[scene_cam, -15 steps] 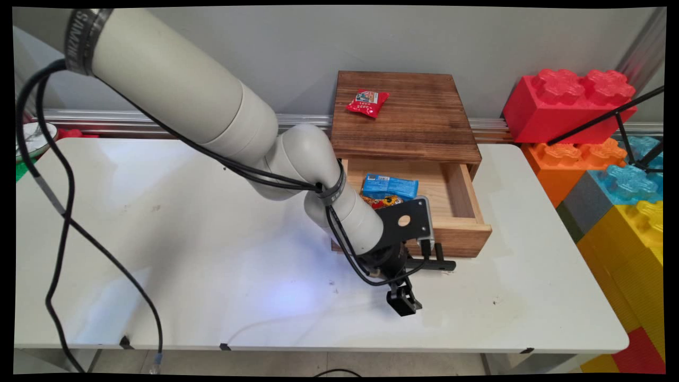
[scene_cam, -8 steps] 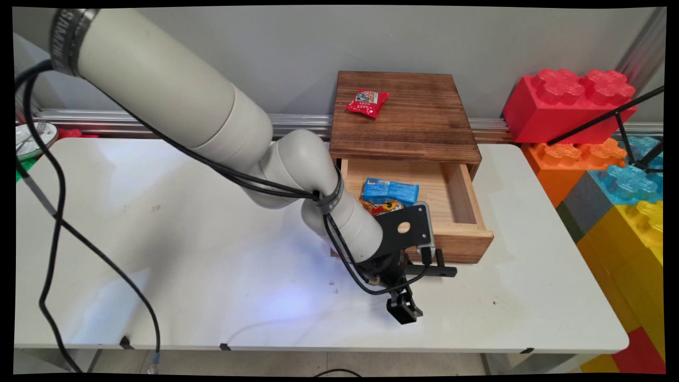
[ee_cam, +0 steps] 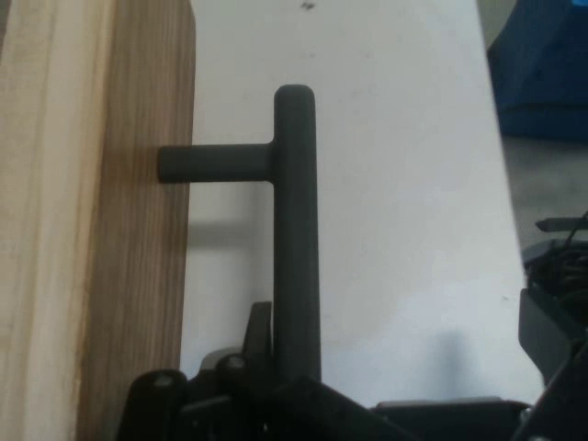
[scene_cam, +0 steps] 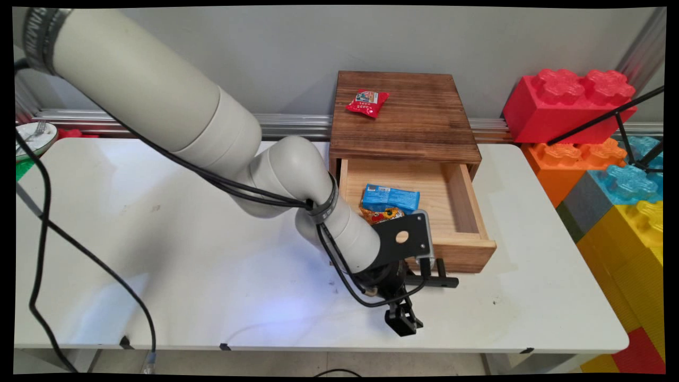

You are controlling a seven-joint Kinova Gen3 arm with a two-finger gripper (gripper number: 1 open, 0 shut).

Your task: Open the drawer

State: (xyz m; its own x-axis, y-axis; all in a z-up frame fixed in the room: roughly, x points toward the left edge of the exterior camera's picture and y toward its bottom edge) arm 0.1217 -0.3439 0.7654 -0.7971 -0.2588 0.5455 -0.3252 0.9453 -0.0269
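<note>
- While the white arm (scene_cam: 159,111) is reaching in from the upper left across the white table (scene_cam: 159,254), its black gripper (scene_cam: 419,278) is sitting low at the front of a wooden drawer box (scene_cam: 406,114).
- The gripper is clenching the drawer's black bar handle (ee_cam: 296,230); in the hand view the bar is running straight down into the gripper's linkage, with one finger (ee_cam: 258,335) pressing against its side.
- A short black post is joining the handle to the drawer front (ee_cam: 138,220), and the bar is standing a little clear of that wood.
- The drawer (scene_cam: 456,212) is standing pulled out toward the table's near side, its pale inside lying open to the main view.
- A blue snack packet (scene_cam: 390,197) is lying inside the drawer toward its left, and an orange and yellow packet (scene_cam: 383,214) is lying just in front of it, touching it and partly hidden by the arm's black wrist plate (scene_cam: 403,239).
- A red snack packet (scene_cam: 367,102) is resting on the dark wooden top of the box, toward its back left.
- Black cables (scene_cam: 42,233) are hanging from the arm down past the table's left front edge.
- Big toy bricks (scene_cam: 570,101) in red, orange, blue and yellow are standing stacked beyond the table's right end.
</note>
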